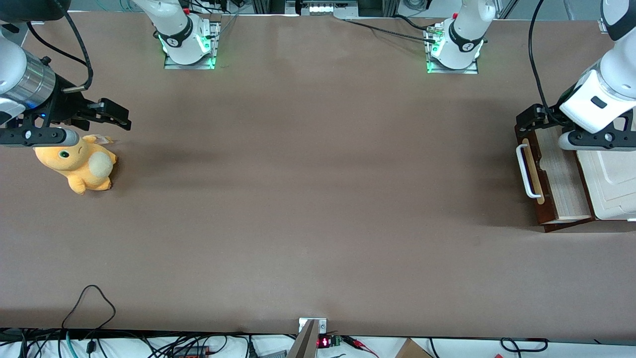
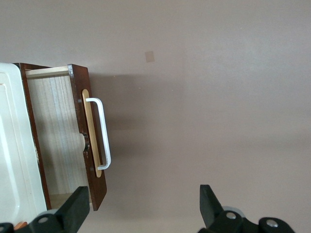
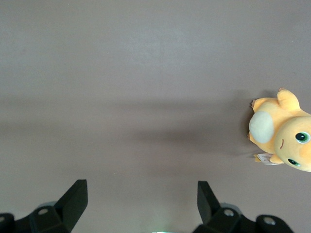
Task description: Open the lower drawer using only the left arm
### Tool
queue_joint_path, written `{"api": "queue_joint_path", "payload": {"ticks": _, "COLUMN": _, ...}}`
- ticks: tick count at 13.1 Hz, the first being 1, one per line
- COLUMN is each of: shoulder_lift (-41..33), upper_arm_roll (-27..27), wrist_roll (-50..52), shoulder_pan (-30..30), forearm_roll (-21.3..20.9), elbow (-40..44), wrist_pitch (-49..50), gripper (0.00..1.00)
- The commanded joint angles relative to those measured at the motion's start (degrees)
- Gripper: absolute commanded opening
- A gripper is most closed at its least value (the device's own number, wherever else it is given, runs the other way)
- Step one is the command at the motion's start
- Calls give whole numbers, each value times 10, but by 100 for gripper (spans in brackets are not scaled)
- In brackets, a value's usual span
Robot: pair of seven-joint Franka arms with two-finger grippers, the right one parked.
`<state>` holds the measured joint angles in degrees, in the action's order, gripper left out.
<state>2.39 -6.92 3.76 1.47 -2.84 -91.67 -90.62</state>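
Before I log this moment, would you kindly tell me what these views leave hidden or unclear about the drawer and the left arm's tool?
- Lower drawer: in the front view the left arm covers its end farther from the camera.
- Drawer interior: in the left wrist view the cream-white panel covers the deeper part.
- Tool, open, above the table in front of the drawer: its body is cut off by that view's edge.
- Cabinet below the panel: not visible anywhere.

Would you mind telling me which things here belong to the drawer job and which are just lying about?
Job: lower drawer, already pulled out; its white handle; left arm's claw, open, above the drawer.

Lying about: plush toy, toward the parked arm's end; cream-white panel.
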Motion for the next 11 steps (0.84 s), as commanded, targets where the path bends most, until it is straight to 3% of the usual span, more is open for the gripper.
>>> {"api": "queue_joint_path", "payload": {"ticks": 1, "shoulder_lift": -5, "upper_arm_roll": 14, "wrist_roll": -16, "shoulder_pan": 1, "forearm_roll": 39, "elbow": 6, "wrist_pitch": 12, "gripper": 100}}
{"api": "queue_joint_path", "payload": {"ticks": 11, "shoulder_lift": -2, "upper_arm_roll": 24, "wrist_roll": -15, "shoulder_pan": 0, "forearm_roll": 44, "elbow": 12, "wrist_pitch": 12, "gripper": 100}}
